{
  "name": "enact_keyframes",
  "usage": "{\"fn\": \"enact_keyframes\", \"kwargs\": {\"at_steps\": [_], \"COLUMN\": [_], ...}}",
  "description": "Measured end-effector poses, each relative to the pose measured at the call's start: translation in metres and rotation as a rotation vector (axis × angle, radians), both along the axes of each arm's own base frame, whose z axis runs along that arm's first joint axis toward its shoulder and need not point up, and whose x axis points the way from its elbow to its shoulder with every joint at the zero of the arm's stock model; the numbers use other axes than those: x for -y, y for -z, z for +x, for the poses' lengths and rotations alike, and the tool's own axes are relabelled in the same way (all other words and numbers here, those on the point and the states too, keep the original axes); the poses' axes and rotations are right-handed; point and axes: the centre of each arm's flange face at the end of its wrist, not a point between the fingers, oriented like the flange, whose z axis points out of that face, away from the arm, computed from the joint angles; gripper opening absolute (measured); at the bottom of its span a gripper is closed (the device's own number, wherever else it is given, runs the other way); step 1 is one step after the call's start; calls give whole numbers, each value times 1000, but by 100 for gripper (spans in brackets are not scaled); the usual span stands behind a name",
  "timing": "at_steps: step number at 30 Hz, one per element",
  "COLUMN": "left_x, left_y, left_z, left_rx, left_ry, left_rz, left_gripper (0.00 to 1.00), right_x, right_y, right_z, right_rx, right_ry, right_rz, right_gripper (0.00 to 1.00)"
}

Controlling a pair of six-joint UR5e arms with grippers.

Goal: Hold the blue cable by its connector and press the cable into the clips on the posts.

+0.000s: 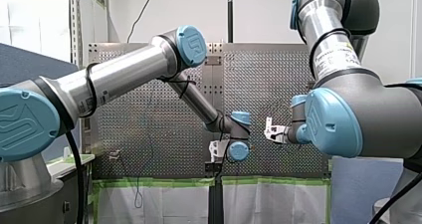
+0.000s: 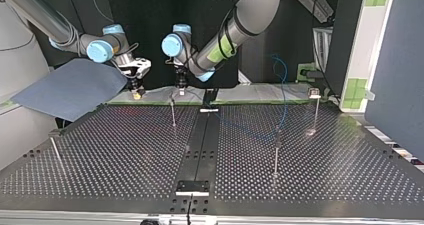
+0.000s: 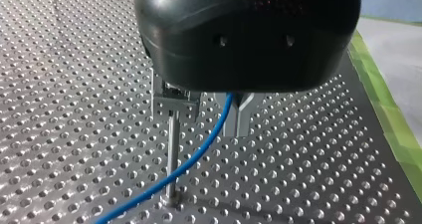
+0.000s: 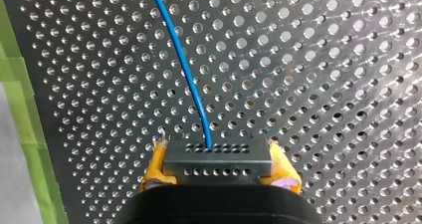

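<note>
My right gripper (image 4: 217, 148) clamps its yellow pads (image 4: 155, 167) on the black connector (image 4: 217, 165); the blue cable (image 4: 189, 74) runs ahead across the perforated table (image 4: 323, 84). Farther, upper middle of the top view, my left gripper (image 2: 180, 89) hangs over a post (image 2: 173, 114) (its grip I cannot tell).

Four posts (image 2: 276, 157), one blue cable (image 4: 186, 74), one connector (image 4: 217, 162).

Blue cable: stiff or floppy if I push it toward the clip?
Probably floppy: the blue cable curves loosely away from the connector in my right hand. Likely light: it is thinner than the post, so a push may just bow it.
</note>
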Motion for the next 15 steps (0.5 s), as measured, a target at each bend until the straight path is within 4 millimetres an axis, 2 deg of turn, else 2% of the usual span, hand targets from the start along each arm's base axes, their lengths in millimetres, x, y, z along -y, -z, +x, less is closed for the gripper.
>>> {"fn": "enact_keyframes", "kwargs": {"at_steps": [15], "left_x": [-4], "left_y": [-6], "left_z": [18], "left_rx": [0], "left_ry": [14], "left_rz": [-28], "left_gripper": [0], "right_x": [2], "right_y": [-1], "right_z": [1], "right_rx": [-7], "right_ry": [-10], "right_rz": [-13], "right_gripper": [0]}}
